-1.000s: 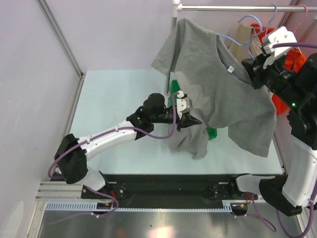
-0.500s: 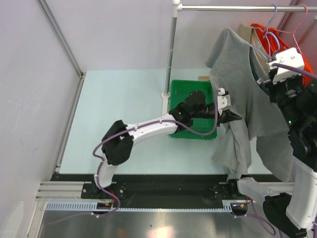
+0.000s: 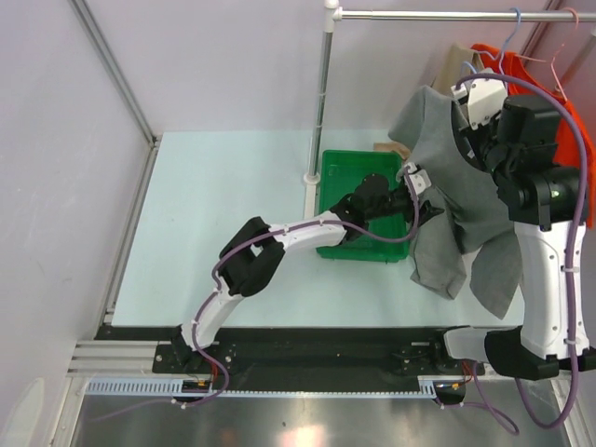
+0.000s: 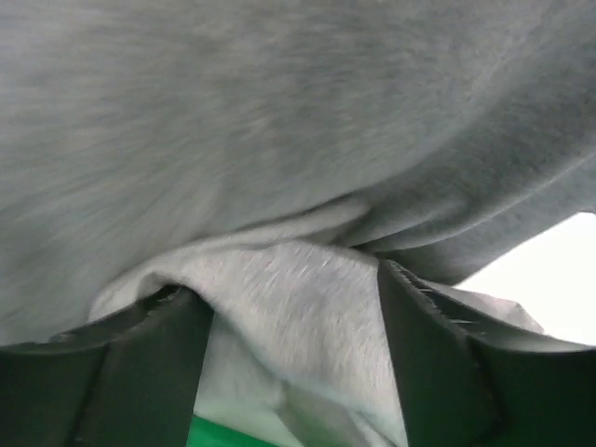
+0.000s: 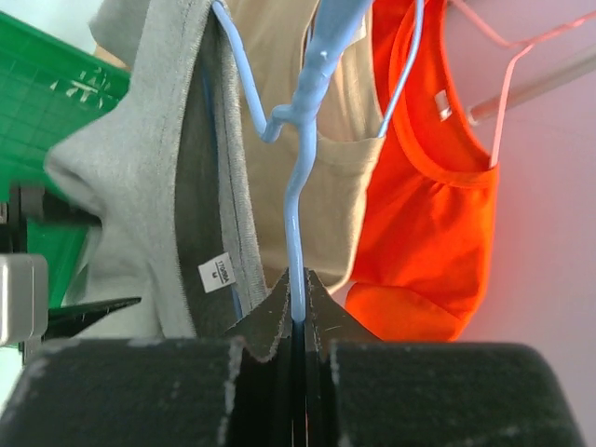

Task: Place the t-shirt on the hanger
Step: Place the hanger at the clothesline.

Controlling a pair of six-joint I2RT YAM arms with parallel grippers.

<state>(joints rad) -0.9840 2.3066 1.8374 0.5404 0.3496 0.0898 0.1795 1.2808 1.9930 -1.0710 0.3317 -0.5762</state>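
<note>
RIGHT END OF THE TABLE: The grey t-shirt (image 3: 456, 214) hangs from the pale-blue wire hanger (image 5: 298, 140). The right gripper (image 5: 298, 296) has its fingers clamped tight on the hanger's stem just below the twist. The shirt's collar, size label showing, sits against the wire's left shoulder, and its hem falls past the near right corner of the green bin (image 3: 349, 186).

The left gripper (image 4: 293, 307) reaches across the bin to the shirt's left side. Its 2 fingers stand well apart, and a pale fold of the cloth lies loose between them.

Room is tight on the right. A tan shirt (image 5: 345, 186) and an orange-red t-shirt (image 5: 428, 205) on a pink hanger (image 5: 507, 74) hang just behind, under the rail (image 3: 447, 15). The right arm fills that edge. The rail's upright post (image 3: 321, 93) stands at the bin's back left corner.

Left of the bin, the pale table (image 3: 214, 214) lies bare as far as the wall (image 3: 56, 140).

Whether the held hanger's hook touches the rail cannot be told.
</note>
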